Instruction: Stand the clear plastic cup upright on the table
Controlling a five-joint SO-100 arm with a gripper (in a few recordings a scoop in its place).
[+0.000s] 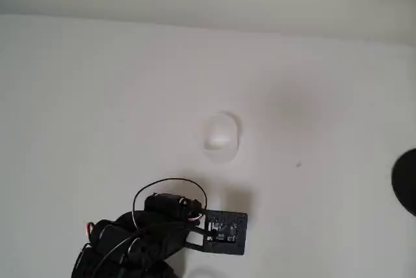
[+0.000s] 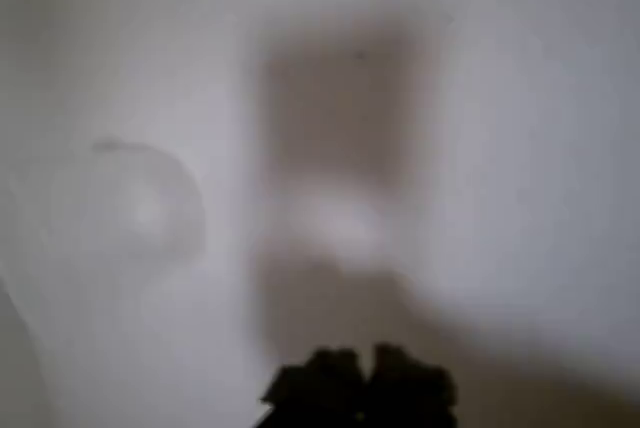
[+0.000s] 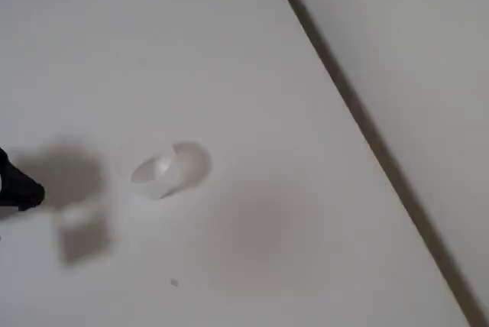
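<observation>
The clear plastic cup point(image 1: 221, 136) lies on its side on the white table point(image 1: 97, 109), near the middle. In the fixed view the cup point(image 3: 170, 168) shows its round rim to the right and its base to the left. My arm point(image 1: 143, 236) sits at the bottom left of the overhead view, its black circuit-board square point(image 1: 225, 232) pointing right, a short way below the cup. The gripper point(image 2: 362, 366) appears at the bottom of the blurred wrist view as two dark tips pressed together, holding nothing. The cup's faint outline point(image 2: 150, 210) lies up and left of it. The gripper's tip point(image 3: 23, 191) is well left of the cup in the fixed view.
A dark round object point(image 1: 405, 182) cuts in at the right edge of the overhead view. The table's far edge point(image 3: 359, 124) runs diagonally in the fixed view, with a wall beyond. A small dark speck point(image 1: 298, 164) lies right of the cup in the overhead view.
</observation>
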